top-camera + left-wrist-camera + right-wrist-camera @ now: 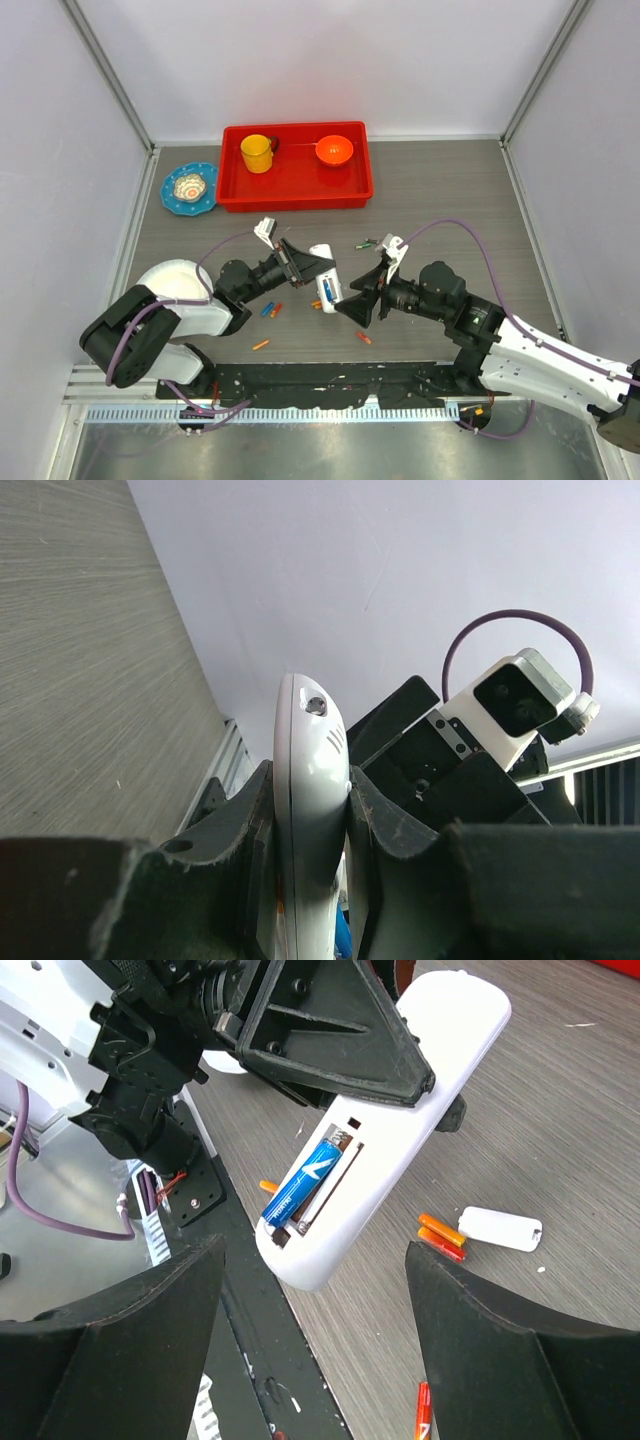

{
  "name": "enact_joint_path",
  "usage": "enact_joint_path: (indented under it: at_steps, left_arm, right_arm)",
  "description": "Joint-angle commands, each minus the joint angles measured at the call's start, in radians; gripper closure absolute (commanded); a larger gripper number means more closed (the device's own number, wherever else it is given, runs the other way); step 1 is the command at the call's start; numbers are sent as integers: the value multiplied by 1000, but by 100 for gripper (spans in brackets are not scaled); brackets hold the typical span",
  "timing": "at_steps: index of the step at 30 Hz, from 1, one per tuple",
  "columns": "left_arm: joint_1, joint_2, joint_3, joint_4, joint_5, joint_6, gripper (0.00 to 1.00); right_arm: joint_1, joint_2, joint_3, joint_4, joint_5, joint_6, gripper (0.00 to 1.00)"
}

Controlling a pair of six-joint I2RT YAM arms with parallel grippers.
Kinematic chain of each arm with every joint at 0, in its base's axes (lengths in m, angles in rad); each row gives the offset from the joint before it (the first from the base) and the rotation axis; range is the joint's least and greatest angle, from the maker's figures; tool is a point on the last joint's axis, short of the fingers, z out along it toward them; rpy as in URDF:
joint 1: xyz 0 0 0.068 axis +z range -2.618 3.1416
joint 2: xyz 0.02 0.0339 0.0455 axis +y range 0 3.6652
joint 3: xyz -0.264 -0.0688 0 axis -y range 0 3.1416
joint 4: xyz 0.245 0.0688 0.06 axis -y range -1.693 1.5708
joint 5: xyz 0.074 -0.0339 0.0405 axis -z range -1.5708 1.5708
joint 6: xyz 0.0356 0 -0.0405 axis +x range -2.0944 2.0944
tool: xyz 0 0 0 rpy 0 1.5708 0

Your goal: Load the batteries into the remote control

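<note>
One remote control [325,272] is hanging in the air over the middle of the table, between the two arms. The left claw [318,262] is pinching it tight, with its black fingers [245,830] pressing the white shell from both sides. The right claw [315,1360] is gaping wide just beside the remote's near end, holding nothing.

The remote is showing as a slim white plastic oblong with rounded ends, smooth and slightly glossy. Its back compartment is lying open, and one blue battery [303,1182] is sitting lengthwise inside.

One small white cover [500,1228], flat with rounded corners, is lying on the grey wood-grain tabletop [450,190] below the remote. Loose batteries [261,344] are lying scattered around it, and I am counting at least six of these tiny slim cylinders. Most are orange or red, one is blue and one is green.

At the far side, one red plastic tray [300,185] is holding one yellow cup [257,153] and one orange bowl [334,150]. One round blue plate [189,189] is sitting just left of it.
</note>
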Motion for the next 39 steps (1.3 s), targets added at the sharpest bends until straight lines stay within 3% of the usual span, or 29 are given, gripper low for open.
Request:
enact_joint_path:
  at_steps: [1,39]
  left_arm:
    - [0,-20,35,259,30,-16,100]
    - [-28,-51,7,259,58,-2,100]
  right_arm:
    - [-1,10,-8,96,4,2,23]
    - [-7,128,34,111,41,25,28]
